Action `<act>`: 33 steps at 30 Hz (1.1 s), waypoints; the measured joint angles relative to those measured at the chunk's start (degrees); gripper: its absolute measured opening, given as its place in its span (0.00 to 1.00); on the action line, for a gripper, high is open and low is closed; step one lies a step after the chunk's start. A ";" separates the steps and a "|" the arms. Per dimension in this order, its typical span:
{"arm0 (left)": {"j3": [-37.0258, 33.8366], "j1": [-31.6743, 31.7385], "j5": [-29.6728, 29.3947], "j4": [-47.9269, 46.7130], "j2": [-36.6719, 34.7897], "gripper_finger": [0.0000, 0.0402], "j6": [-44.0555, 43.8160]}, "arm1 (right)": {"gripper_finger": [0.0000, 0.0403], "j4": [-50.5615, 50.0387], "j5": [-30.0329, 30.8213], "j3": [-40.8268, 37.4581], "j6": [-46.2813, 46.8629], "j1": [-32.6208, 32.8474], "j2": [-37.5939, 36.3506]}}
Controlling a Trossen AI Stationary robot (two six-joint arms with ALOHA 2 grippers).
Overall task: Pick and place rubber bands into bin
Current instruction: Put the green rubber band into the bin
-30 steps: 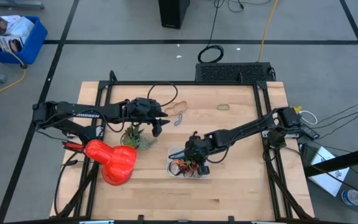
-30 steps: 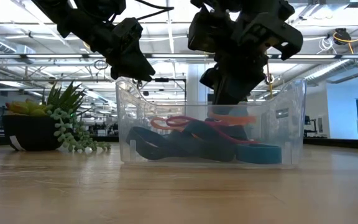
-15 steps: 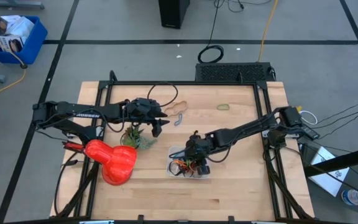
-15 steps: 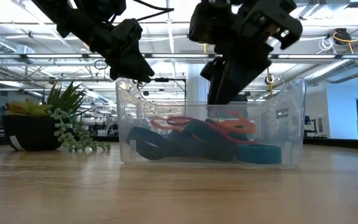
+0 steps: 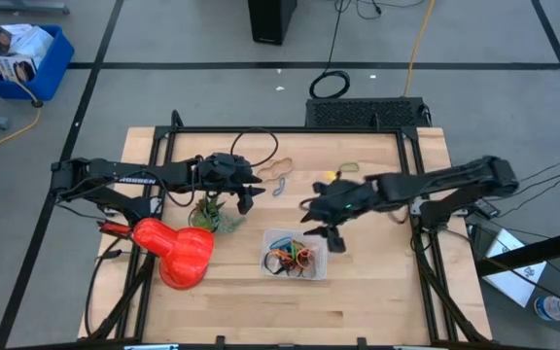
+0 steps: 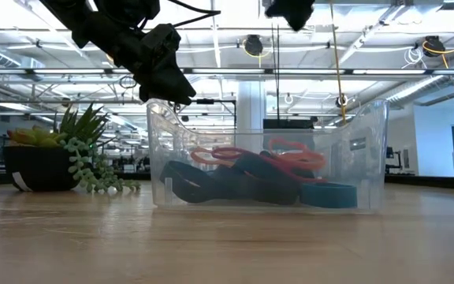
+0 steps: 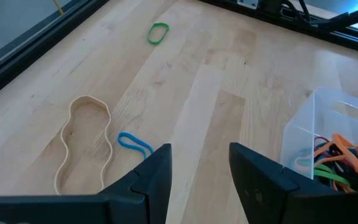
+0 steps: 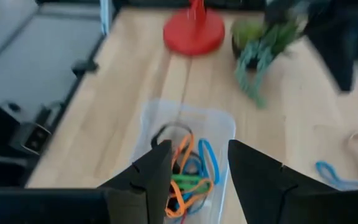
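Note:
The clear bin (image 5: 297, 255) stands on the wooden table near its middle and holds several rubber bands (image 8: 188, 165) in orange, green, blue and black. My right gripper (image 5: 327, 236) hangs open above the bin's far right corner, touching nothing; its fingers frame the bin (image 8: 188, 134) in the right wrist view. My left gripper (image 5: 246, 199) hovers open over the table, left of the bin. A tan loop (image 7: 84, 146), a small blue band (image 7: 133, 143) and a green band (image 7: 158, 32) lie flat on the table beyond it.
A potted plant (image 5: 212, 216) and a red lamp-like object (image 5: 178, 251) stand left of the bin, close under the left arm. A black cable coil (image 5: 331, 85) and a blue crate (image 5: 22, 53) lie on the floor beyond the table.
My right gripper has let go of an orange band inside the bin, then risen out of it and drawn back toward the table's far right. The band has dropped onto the pile in the bin.

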 joint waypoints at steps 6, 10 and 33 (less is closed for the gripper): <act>0.00 -0.02 0.00 0.00 0.00 0.42 0.02 | 0.37 -1.45 5.25 0.00 -0.83 -0.24 -6.91; 0.00 0.00 0.00 0.01 0.00 0.42 0.02 | 0.37 -6.10 20.71 0.00 3.56 -0.99 -9.75; 0.00 0.05 -0.01 0.38 -0.01 0.42 2.84 | 0.37 -21.81 26.04 -4.96 28.87 -36.37 -8.34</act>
